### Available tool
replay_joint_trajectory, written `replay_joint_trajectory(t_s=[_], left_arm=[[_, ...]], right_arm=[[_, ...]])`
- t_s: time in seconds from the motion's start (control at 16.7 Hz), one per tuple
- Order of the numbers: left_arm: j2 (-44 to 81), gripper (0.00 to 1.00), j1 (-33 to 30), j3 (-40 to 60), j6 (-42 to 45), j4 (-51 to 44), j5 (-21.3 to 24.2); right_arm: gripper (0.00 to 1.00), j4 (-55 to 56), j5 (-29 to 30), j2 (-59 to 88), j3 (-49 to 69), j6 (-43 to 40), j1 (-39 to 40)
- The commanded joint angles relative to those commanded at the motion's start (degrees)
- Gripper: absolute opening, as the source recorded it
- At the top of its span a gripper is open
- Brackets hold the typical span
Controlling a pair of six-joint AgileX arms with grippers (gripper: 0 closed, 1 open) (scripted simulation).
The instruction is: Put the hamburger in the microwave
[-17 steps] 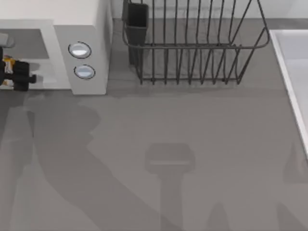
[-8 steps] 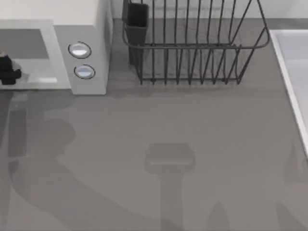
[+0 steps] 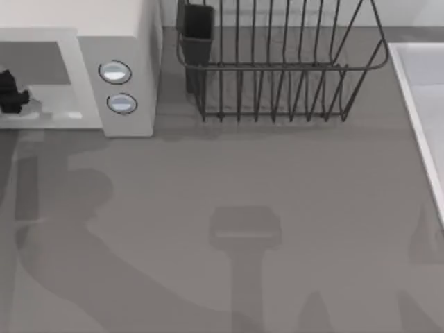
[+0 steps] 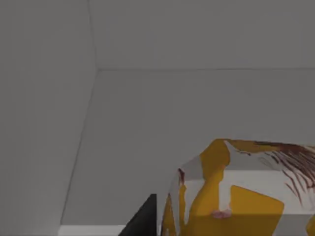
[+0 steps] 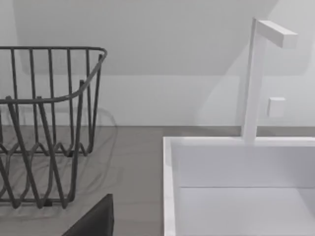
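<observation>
The white microwave (image 3: 125, 41) stands at the table's far left with its grey cavity open and two round knobs (image 3: 115, 72) on its panel. My left gripper (image 3: 10, 94) reaches into the cavity mouth at the picture's left edge. Seen from the left wrist, the hamburger (image 4: 236, 191), in white paper with orange-yellow and dark marks, sits close against one dark finger (image 4: 142, 221) inside the grey cavity, and the gripper is shut on it. My right arm is parked off the table's right; one dark finger (image 5: 93, 221) of its open gripper shows in the right wrist view.
A dark wire dish rack (image 3: 277, 69) with a dark cup (image 3: 196, 31) at its corner stands right of the microwave. A white sink (image 3: 423, 104) runs along the right edge, and its faucet (image 5: 253, 78) appears in the right wrist view. Grey tabletop (image 3: 243, 194) fills the middle.
My left gripper has carried the hamburger leftward and deeper into the microwave cavity. The wrapper that showed from above a second ago is now out of the top view. The right arm has not moved.
</observation>
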Motion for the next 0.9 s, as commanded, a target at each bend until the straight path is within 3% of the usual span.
replay_joint_trajectory(t_s=[0.48,0.9], left_arm=[[10.64,0.0,-2.38,26.11,-1.98,-2.79,-6.0],[23.45,0.0,-3.49,42.26,-1.76,-17.64,-3.87]], right_arm=[[1.0,0.0,0.0,0.0,0.0,0.0,0.0],[1.0,0.0,0.0,0.0,0.0,0.0,0.0]])
